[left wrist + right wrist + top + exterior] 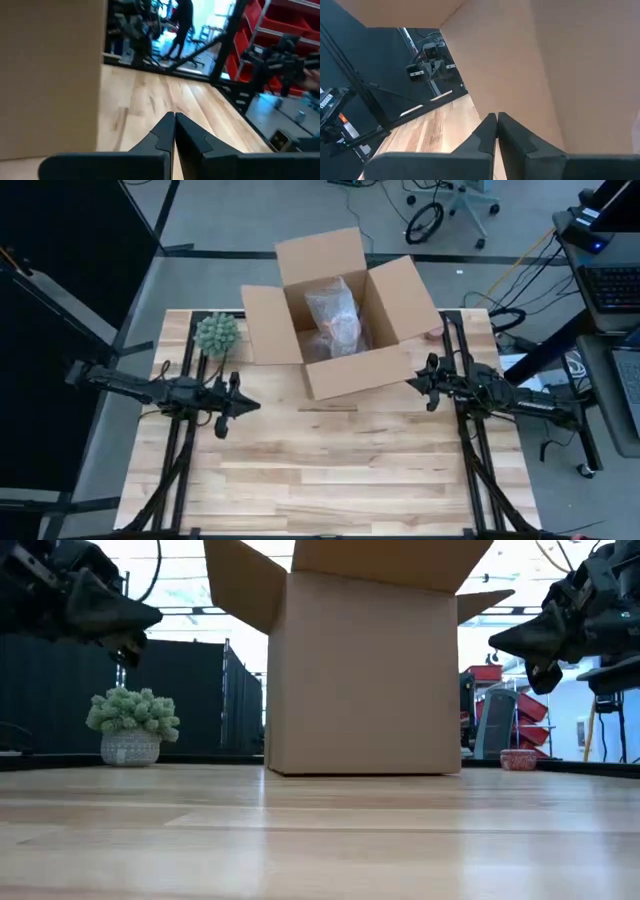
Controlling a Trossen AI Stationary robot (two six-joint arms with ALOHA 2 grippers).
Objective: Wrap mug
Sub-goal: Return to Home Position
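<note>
The table point(330, 470) is pale planked wood, smooth with a soft sheen, the box point(350, 375) matt brown cardboard, the bundle point(335, 315) clear, crinkled, glossy plastic, the pot point(130, 748) rough white, and the jaws of the left gripper point(174, 120) and right gripper point(496, 119) matt black plastic.

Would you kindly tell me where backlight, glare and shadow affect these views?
Low view: bright light from behind backlights the box, so its near face is shaded, and the left gripper and right gripper, raised either side of it, read as dark shapes. Left wrist view: glare washes out the background around a standing figure. High view: even light on the table, soft shadows.
</note>
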